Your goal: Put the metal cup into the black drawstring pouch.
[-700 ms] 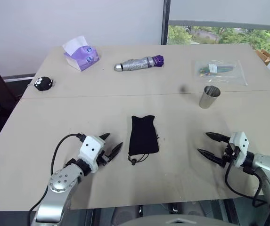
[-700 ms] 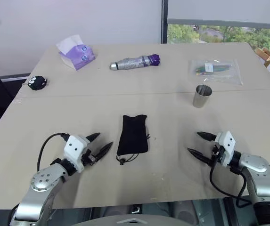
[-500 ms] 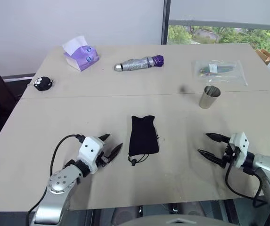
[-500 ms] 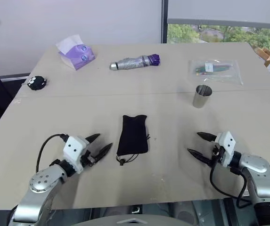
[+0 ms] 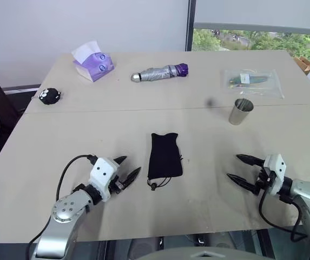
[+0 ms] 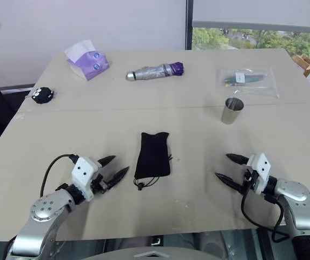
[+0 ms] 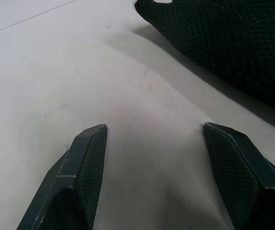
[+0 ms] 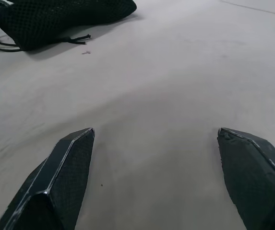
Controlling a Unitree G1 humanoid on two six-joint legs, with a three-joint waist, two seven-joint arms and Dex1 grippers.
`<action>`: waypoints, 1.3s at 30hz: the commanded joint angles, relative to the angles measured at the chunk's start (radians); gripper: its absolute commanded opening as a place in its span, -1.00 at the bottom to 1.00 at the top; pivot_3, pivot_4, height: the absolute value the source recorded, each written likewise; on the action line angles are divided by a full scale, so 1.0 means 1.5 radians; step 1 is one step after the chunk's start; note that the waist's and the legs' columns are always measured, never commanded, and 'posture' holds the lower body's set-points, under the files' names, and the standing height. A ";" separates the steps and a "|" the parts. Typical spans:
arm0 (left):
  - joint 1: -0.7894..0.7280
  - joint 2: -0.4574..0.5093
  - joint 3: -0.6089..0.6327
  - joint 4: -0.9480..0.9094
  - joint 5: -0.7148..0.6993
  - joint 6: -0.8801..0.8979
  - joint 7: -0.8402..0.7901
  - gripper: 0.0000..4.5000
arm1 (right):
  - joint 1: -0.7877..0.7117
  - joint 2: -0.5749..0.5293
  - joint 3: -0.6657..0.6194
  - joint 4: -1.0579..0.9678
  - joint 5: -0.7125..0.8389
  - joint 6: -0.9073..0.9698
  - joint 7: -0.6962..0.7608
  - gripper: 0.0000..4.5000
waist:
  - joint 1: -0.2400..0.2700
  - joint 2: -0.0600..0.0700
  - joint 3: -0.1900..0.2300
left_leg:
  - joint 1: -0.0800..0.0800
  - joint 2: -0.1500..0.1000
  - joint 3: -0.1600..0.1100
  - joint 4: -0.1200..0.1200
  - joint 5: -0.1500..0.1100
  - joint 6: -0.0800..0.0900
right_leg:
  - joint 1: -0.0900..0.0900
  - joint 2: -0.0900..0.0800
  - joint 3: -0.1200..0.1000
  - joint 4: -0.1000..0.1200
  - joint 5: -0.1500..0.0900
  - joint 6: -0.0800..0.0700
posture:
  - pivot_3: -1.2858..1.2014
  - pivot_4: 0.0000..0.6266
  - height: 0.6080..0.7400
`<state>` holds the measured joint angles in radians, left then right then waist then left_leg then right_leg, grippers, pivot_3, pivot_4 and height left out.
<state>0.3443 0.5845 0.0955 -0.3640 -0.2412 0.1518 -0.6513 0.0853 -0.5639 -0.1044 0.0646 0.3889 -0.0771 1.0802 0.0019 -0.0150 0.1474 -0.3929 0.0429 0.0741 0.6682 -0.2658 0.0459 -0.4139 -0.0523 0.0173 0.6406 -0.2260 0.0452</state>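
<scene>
Claws are both hanging spread and empty: left claw (image 5: pixel 126 167) at seven o'clock on the tabletop (image 5: pixel 63 141), black drawstring pouch (image 5: pixel 164 155) lying flat at centre, right claw (image 5: pixel 242 169) at five, shiny tapered metal cup (image 5: pixel 240 111) standing upright at two. Slick steel is likely risking a tip-over, and the limp pouch mouth is probably risking snagging the rim.

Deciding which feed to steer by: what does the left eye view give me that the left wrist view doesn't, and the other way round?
Left eye view: the metal cup upright at far right, the whole black drawstring pouch lying flat, cords nearest the robot, and both open grippers, left gripper and right gripper. Left wrist view: the pouch's weave up close past the open fingers. Shared: pouch, table, left gripper.
</scene>
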 commanded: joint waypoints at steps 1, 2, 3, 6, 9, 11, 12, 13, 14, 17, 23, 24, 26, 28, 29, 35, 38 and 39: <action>0.041 0.034 0.014 -0.034 -0.031 0.017 -0.056 0.46 | 0.003 -0.001 -0.010 -0.027 0.017 -0.007 0.005 0.84 | -0.001 0.000 0.000 | 0.000 0.000 0.000 0.000 0.000 0.000 | 0.000 0.000 0.000 0.000 0.000 0.000 | 0.03 -0.52 1.00; 0.044 0.041 0.021 -0.050 -0.053 0.026 -0.070 0.46 | 0.006 -0.004 -0.009 -0.033 0.021 -0.007 0.013 0.84 | -0.001 0.000 0.000 | 0.000 0.000 0.000 0.000 0.000 0.000 | 0.000 0.000 0.000 0.000 0.000 0.000 | 0.03 -0.52 1.00; 0.046 0.045 0.027 -0.067 -0.078 0.039 -0.081 0.46 | 0.012 -0.007 -0.010 -0.041 0.027 -0.006 0.022 0.84 | -0.002 0.000 0.000 | 0.000 0.000 0.000 0.000 0.000 0.000 | 0.000 0.000 0.000 0.000 0.000 0.000 | 0.03 -0.52 1.00; 0.035 0.060 0.021 -0.105 -0.124 0.071 -0.109 0.46 | 0.044 -0.022 -0.008 -0.089 0.054 0.012 0.053 0.84 | 0.002 -0.001 0.001 | -0.001 0.000 0.000 0.000 0.000 0.000 | 0.000 -0.001 -0.001 0.000 0.000 0.000 | 0.03 -0.52 1.00; 0.008 0.076 -0.008 -0.112 -0.106 0.079 -0.125 0.46 | 0.091 -0.041 0.003 -0.150 0.070 0.025 0.081 0.84 | 0.009 -0.001 0.001 | -0.001 0.000 -0.001 0.000 0.000 0.000 | 0.000 -0.001 -0.001 0.000 0.000 0.000 | 0.03 -0.52 1.00; -0.019 0.083 -0.038 -0.113 -0.087 0.084 -0.132 0.46 | 0.132 -0.059 0.011 -0.201 0.085 0.035 0.102 0.84 | 0.010 0.000 0.001 | -0.001 0.000 -0.001 0.000 0.000 0.000 | 0.000 -0.001 -0.001 0.000 0.000 0.000 | 0.03 -0.52 1.00; -0.032 0.084 -0.052 -0.111 -0.075 0.083 -0.131 0.46 | 0.148 -0.064 0.011 -0.228 0.095 0.046 0.103 0.84 | 0.009 -0.001 0.001 | -0.001 0.000 -0.001 0.000 0.000 0.000 | 0.000 -0.001 -0.002 -0.001 0.000 0.000 | 0.03 -0.52 1.00; -0.043 0.084 -0.063 -0.110 -0.065 0.083 -0.128 0.46 | 0.160 -0.067 0.010 -0.250 0.104 0.058 0.097 0.84 | 0.009 -0.001 0.001 | -0.001 0.000 -0.001 0.000 0.000 0.000 | 0.000 -0.001 -0.001 -0.001 0.000 0.000 | 0.03 -0.52 1.00; -0.049 0.083 -0.070 -0.108 -0.059 0.083 -0.125 0.46 | 0.167 -0.069 0.010 -0.264 0.110 0.067 0.092 0.84 | 0.008 -0.001 0.001 | -0.002 0.000 -0.001 0.000 0.000 0.000 | 0.000 -0.001 -0.001 -0.001 0.000 0.000 | 0.03 -0.52 1.00; -0.068 0.076 -0.095 -0.106 -0.031 0.091 -0.103 0.46 | 0.185 -0.070 0.011 -0.307 0.113 0.085 0.073 0.84 | 0.004 -0.002 0.001 | -0.001 0.000 0.000 0.000 0.000 0.000 | 0.000 0.000 -0.001 -0.001 0.000 0.000 | 0.03 -0.52 1.00; -0.107 0.049 -0.121 -0.089 -0.002 0.091 -0.073 0.46 | 0.205 -0.065 0.016 -0.372 0.123 0.112 0.041 0.84 | 0.009 -0.003 0.001 | -0.002 0.000 -0.001 0.000 0.000 0.000 | 0.000 0.000 -0.001 -0.001 0.000 0.000 | 0.03 -0.52 1.00; -0.113 0.046 -0.125 -0.085 0.002 0.087 -0.070 0.46 | 0.207 -0.064 0.015 -0.376 0.123 0.112 0.039 0.84 | 0.009 -0.003 0.001 | -0.002 0.000 -0.001 0.000 0.000 0.000 | 0.000 0.000 -0.001 -0.001 0.000 0.000 | 0.03 -0.52 1.00; -0.125 0.039 -0.131 -0.075 0.013 0.077 -0.066 0.46 | 0.209 -0.063 0.014 -0.380 0.121 0.111 0.034 0.84 | 0.009 -0.003 0.001 | -0.002 0.000 -0.001 0.000 0.000 0.000 | 0.000 -0.001 -0.001 -0.001 0.000 0.000 | 0.03 -0.52 1.00; -0.137 0.030 -0.134 -0.070 0.013 0.076 -0.065 0.46 | 0.213 -0.062 0.012 -0.382 0.119 0.108 0.030 0.84 | 0.008 -0.003 0.001 | -0.002 0.000 -0.001 0.000 0.000 0.000 | 0.000 -0.001 -0.001 -0.001 0.000 0.000 | 0.03 -0.52 1.00; -0.141 0.027 -0.134 -0.068 0.014 0.076 -0.065 0.46 | 0.216 -0.062 0.011 -0.382 0.118 0.106 0.028 0.84 | 0.008 -0.003 0.001 | -0.002 0.000 -0.001 0.000 0.000 0.000 | 0.000 -0.001 -0.001 -0.001 0.000 0.000 | 0.03 -0.52 1.00; -0.163 0.014 -0.151 -0.047 0.031 0.062 -0.065 0.46 | 0.216 -0.060 0.010 -0.375 0.114 0.098 0.023 0.84 | 0.008 -0.003 0.001 | -0.002 0.000 -0.001 0.000 0.000 0.000 | 0.000 0.000 -0.001 -0.001 0.000 0.000 | 0.03 -0.52 1.00; -0.168 0.002 -0.168 -0.039 0.040 0.064 -0.060 0.46 | 0.214 -0.058 0.011 -0.378 0.113 0.097 0.017 0.84 | 0.008 -0.003 0.001 | -0.002 -0.001 -0.001 0.001 0.000 0.000 | 0.000 0.000 -0.001 -0.001 0.000 0.000 | 0.03 -0.52 1.00; -0.170 -0.002 -0.173 -0.034 0.045 0.062 -0.058 0.46 | 0.214 -0.058 0.009 -0.380 0.114 0.097 0.014 0.84 | 0.008 -0.003 0.001 | -0.002 -0.001 -0.001 0.000 0.000 0.000 | 0.000 0.000 -0.001 -0.001 0.000 0.000 | 0.03 -0.52 1.00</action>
<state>0.0921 0.5897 -0.1478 -0.4156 -0.1840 0.2614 -0.7434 0.4073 -0.6562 -0.0749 -0.4743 0.5483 0.0812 1.1064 0.0145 -0.0195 0.1494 -0.3956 0.0420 0.0723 0.6689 -0.2657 0.0460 -0.4142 -0.0528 0.0153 0.6389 -0.2261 0.0454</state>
